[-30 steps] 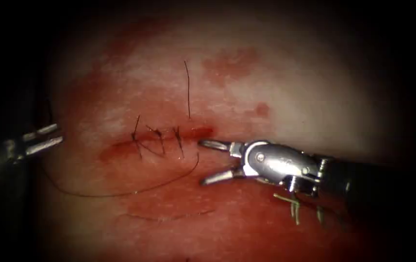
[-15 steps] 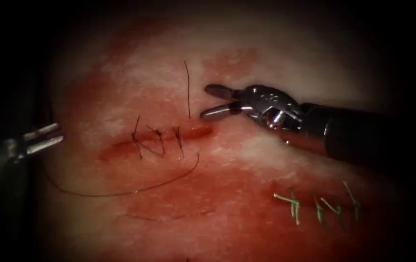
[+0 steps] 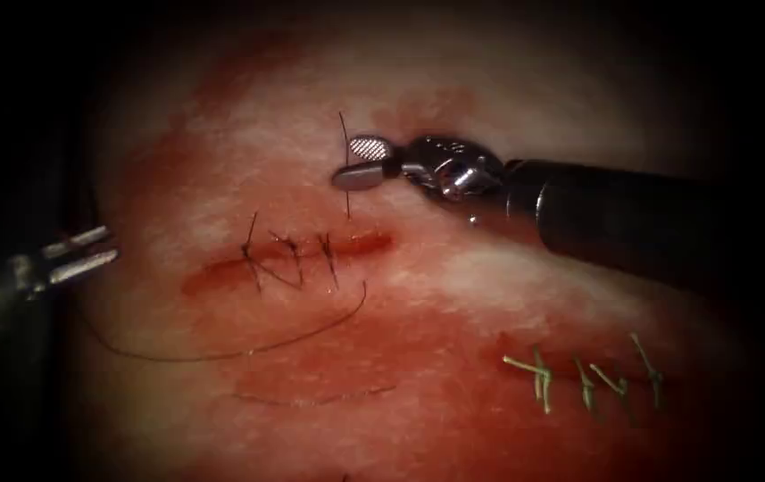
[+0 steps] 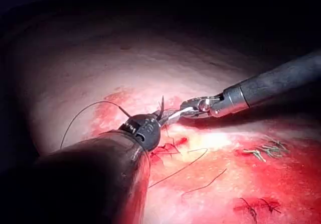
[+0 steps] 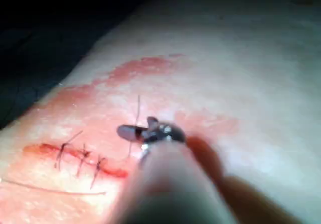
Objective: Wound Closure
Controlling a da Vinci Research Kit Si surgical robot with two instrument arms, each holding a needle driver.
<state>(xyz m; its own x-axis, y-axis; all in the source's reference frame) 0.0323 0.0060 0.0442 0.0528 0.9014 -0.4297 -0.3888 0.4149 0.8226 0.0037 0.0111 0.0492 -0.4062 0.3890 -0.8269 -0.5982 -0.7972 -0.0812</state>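
Since the slack thread [image 3: 221, 355] just lies on the tissue [image 3: 453, 419] across the cut [image 3: 293, 259] from the right tool [image 3: 346, 163], my worry's that tool. It's wide open, holding nothing, wrist bent, straddling the upright thread tail [image 3: 345, 129]. A hard tug might loosen the stitches. The left tool [image 3: 86, 253] hangs well off, slightly parted, seemingly empty. Can't tell where the needle is.

endoscope overhead, wrist views close, sharing cut [image 3: 297, 259]
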